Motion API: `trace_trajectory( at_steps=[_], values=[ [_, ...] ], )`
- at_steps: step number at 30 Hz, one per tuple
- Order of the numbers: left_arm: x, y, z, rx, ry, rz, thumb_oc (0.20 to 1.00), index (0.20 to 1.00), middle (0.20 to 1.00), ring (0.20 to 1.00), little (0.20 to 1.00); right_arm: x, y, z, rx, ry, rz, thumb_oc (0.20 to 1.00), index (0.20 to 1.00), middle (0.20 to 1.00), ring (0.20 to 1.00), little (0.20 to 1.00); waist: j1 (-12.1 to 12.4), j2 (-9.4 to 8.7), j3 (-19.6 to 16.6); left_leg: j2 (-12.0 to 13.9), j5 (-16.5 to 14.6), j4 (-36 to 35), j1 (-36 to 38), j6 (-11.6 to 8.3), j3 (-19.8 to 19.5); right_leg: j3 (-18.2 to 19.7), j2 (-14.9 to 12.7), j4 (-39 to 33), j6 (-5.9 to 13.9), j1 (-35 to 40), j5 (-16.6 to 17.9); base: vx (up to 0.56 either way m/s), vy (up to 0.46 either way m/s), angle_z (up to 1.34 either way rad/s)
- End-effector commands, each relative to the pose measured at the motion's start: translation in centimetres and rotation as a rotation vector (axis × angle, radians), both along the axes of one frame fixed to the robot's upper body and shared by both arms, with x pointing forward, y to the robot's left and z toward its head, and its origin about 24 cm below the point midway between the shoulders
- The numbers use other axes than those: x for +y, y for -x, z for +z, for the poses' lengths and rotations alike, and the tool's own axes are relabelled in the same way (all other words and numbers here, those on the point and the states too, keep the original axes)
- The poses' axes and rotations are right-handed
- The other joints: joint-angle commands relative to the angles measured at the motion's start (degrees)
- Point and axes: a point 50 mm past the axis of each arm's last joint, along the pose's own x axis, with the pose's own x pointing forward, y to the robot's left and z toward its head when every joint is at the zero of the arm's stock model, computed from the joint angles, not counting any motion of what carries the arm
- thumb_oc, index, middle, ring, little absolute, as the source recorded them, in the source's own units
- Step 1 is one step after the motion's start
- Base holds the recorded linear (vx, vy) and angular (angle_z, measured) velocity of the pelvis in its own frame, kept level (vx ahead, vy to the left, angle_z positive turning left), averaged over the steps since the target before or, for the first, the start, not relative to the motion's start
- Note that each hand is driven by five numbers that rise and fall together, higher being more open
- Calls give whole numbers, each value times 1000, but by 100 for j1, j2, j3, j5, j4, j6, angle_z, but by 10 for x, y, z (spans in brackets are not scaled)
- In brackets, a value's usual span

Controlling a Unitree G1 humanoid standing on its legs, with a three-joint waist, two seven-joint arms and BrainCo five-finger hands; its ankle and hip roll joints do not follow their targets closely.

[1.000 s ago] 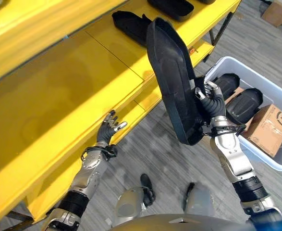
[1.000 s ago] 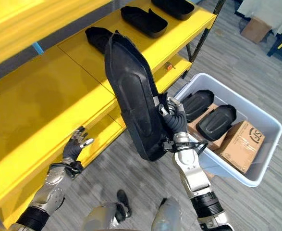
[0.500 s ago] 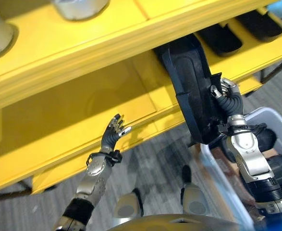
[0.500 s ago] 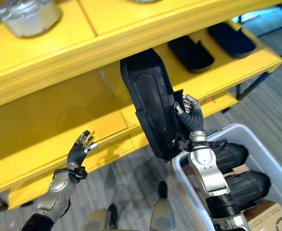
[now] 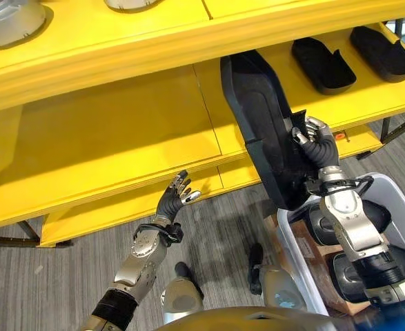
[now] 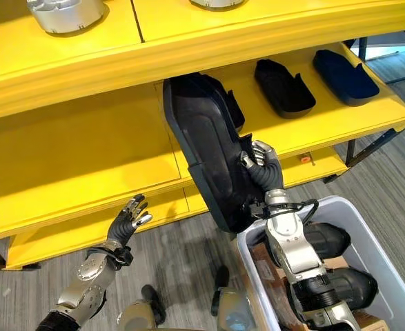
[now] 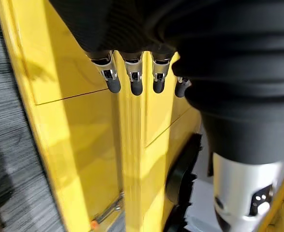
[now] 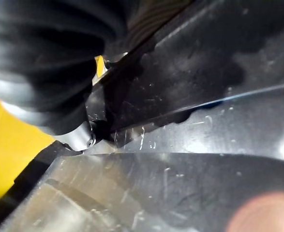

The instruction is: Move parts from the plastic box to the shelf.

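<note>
Right hand (image 5: pixel 317 148) curled round edge of long black part (image 5: pixel 261 124) — held slanted, far end already over middle shelf (image 5: pixel 119 138). Needs tipping flat to slide in. Left hand (image 5: pixel 174 202) relaxed, empty, near shelf edge — farther. Plastic box (image 6: pixel 381 262) below right.

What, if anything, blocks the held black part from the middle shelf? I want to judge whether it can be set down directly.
Nothing visible does. The right hand holds the long black part slanted, its far end already over the middle shelf; the bare yellow surface beside it is free. Other black parts lie farther right.
</note>
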Motion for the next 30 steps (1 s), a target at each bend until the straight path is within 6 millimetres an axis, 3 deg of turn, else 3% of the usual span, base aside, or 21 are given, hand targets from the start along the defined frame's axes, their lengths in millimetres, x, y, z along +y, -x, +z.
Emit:
trace_trajectory(
  at_steps=[1, 6, 7, 9, 11, 13, 16, 20, 30],
  values=[
    [9, -1, 26, -120, 7, -14, 1000, 1000, 1000, 1000, 1000, 22, -16, 42, -174, -51, 49, 200, 200, 200, 200, 200, 327, -284, -48, 384, 317, 637, -419, -265, -392, -206, -897, -642, 828, 836, 614, -46, 68, 33],
    [9, -6, 37, -156, 3, -36, 1000, 1000, 1000, 1000, 1000, 29, -56, 71, -192, -48, -19, 200, 200, 200, 200, 200, 770, -260, 227, 241, 320, 722, -884, -232, -711, -421, -1027, -540, 868, 646, 724, -59, 48, 48],
    [8, -9, 42, -176, 4, -46, 1000, 1000, 1000, 1000, 1000, 22, -78, 97, -210, -20, -94, 200, 200, 200, 200, 200, 976, -227, 380, 185, 336, 731, -1064, -228, -828, -474, -1044, -491, 889, 522, 760, -71, 61, 28],
    [7, -14, 54, -224, 0, -50, 1000, 1000, 1000, 1000, 1000, 12, -98, 138, -250, 42, -202, 200, 200, 200, 200, 200, 1186, -174, 622, 164, 324, 784, -1318, -220, -906, -504, -1091, -346, 906, 283, 765, -66, 63, 29],
    [6, -17, 59, -242, 1, -49, 1000, 1000, 1000, 1000, 1000, 1, -106, 155, -247, 63, -254, 200, 200, 200, 200, 200, 1270, -140, 735, 149, 325, 817, -1455, -216, -959, -513, -1126, -241, 911, 146, 757, -31, 32, 37],
    [1, -20, 64, -266, 2, -59, 1000, 1000, 1000, 1000, 1000, -28, -113, 186, -229, 88, -378, 200, 200, 200, 200, 200, 1397, -41, 981, 138, 233, 1053, -1792, -192, -1077, -552, -1214, 125, 918, -152, 661, 3, 44, 27],
    [-2, -22, 69, -289, -4, -76, 1000, 1000, 1000, 1000, 1000, -57, -111, 206, -213, 102, -468, 200, 200, 200, 200, 200, 1463, 63, 1117, 162, 73, 1397, -2120, -152, -1154, -476, -1282, 547, 930, -514, 551, -6, 39, 31],
    [-10, -23, 76, -316, -1, -112, 1000, 1000, 1000, 1000, 1000, -93, -104, 219, -171, 84, -573, 200, 200, 200, 200, 200, 1496, 203, 1234, 122, -132, 1693, -2427, -231, -1288, -417, -1391, 966, 998, -841, 321, 56, 6, 9],
    [-21, -27, 85, -348, 12, -142, 1000, 1000, 1000, 1000, 1000, -128, -92, 221, -128, -104, -667, 200, 200, 200, 200, 200, 1618, 325, 1324, 49, -287, 1990, -2866, -210, -1439, -488, -1484, 1174, 1035, -1116, 236, 22, -7, 4]
  ],
)
